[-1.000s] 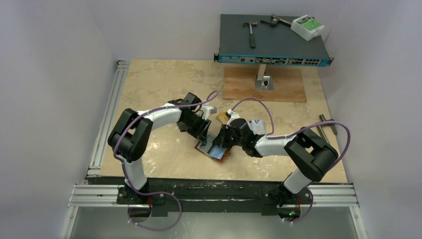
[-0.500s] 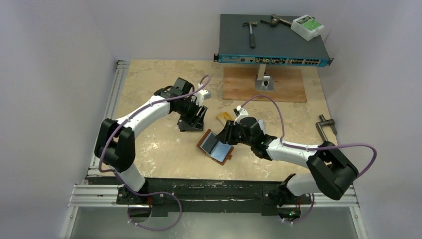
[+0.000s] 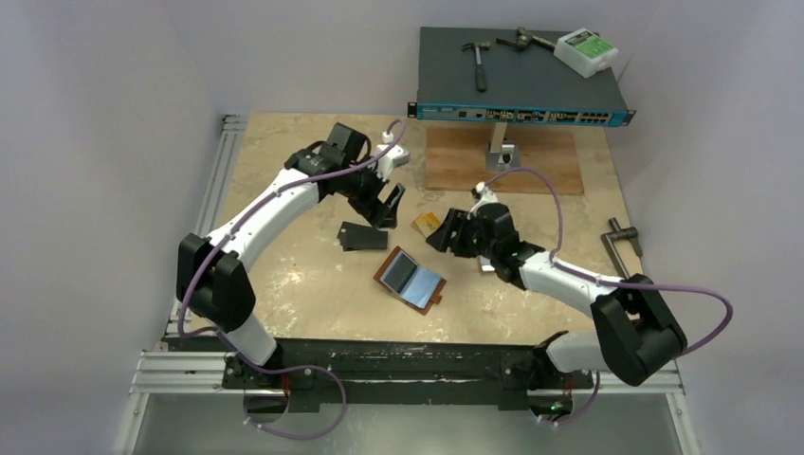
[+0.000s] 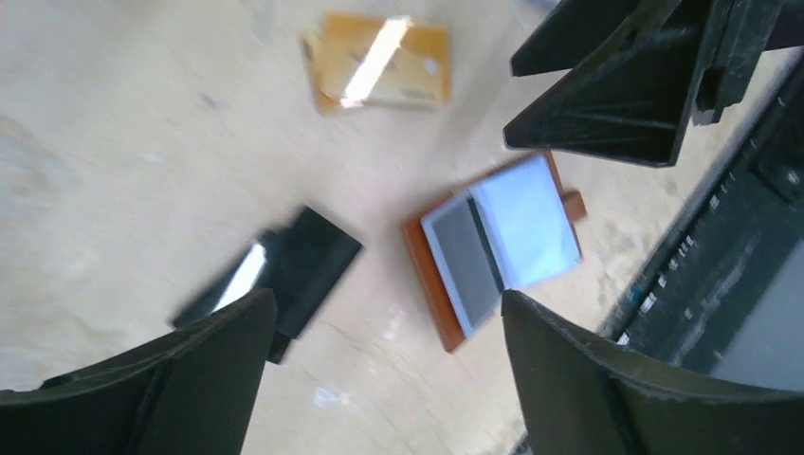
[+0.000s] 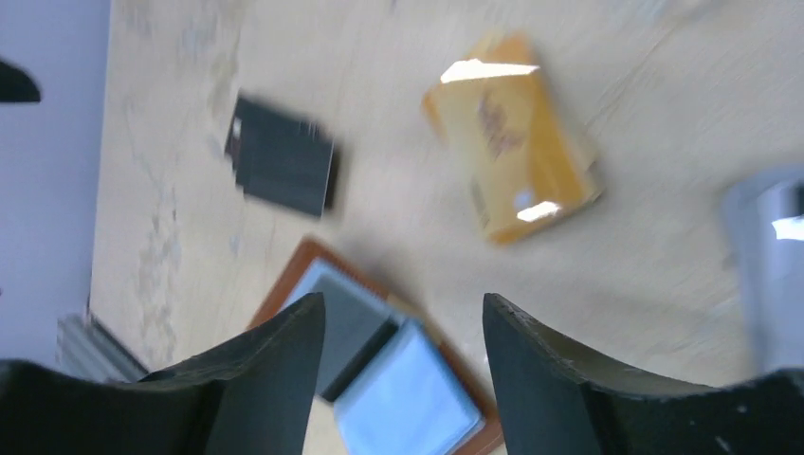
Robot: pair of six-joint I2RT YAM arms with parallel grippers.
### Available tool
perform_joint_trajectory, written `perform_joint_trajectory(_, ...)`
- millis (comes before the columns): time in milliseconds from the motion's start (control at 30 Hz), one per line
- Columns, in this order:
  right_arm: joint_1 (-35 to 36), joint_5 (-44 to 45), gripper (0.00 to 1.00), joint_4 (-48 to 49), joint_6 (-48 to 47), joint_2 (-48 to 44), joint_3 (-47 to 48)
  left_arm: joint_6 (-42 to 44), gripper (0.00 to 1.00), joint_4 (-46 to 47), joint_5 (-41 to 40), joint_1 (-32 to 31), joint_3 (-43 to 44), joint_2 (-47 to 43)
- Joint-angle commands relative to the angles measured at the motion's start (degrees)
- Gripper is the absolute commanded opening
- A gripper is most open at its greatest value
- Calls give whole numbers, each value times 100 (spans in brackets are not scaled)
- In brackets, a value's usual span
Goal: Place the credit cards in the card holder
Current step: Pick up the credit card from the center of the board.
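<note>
The card holder (image 3: 411, 281) lies open on the table, brown outside and light blue inside, with a dark card showing in one pocket (image 4: 469, 256). Black credit cards (image 3: 363, 236) lie to its left, gold-orange ones (image 3: 427, 224) behind it. My left gripper (image 3: 387, 206) hovers open above the black cards (image 4: 284, 270), nothing between its fingers. My right gripper (image 3: 446, 232) is open and empty over the gold cards (image 5: 512, 137) and the holder (image 5: 417, 398). A silvery card (image 5: 768, 256) shows blurred at the right edge of the right wrist view.
A network switch (image 3: 521, 112) on a stand carries hammers and a white box at the back. Under it lies a wooden board (image 3: 502, 161). A metal tool (image 3: 621, 235) lies near the right edge. An aluminium rail (image 3: 204, 218) runs along the left side.
Both grippers have opened and drawn away from the card holder. The left arm swung back and up, the right arm moved back to the right. The holder stays open on the table.
</note>
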Motion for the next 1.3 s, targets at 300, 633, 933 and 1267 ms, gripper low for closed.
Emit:
perform_joint_trajectory(300, -996, -137, 77, -243, -714, 969, 1540, 2084, 100, 179, -263, 289, 378, -48)
perform_joint_trajectory(633, -1078, -88, 78, -58, -920, 2065, 2000, 2914, 97, 2335, -1325, -819, -622, 335)
perform_joint_trajectory(933, -1091, -171, 74, 82, -1077, 2448, 2009, 2559, 100, 3282, -1407, -948, -329, 1163)
perform_joint_trajectory(1267, -1104, -500, 62, 271, -905, 2487, 1967, 2725, 100, 4125, -1236, -998, -357, 1687)
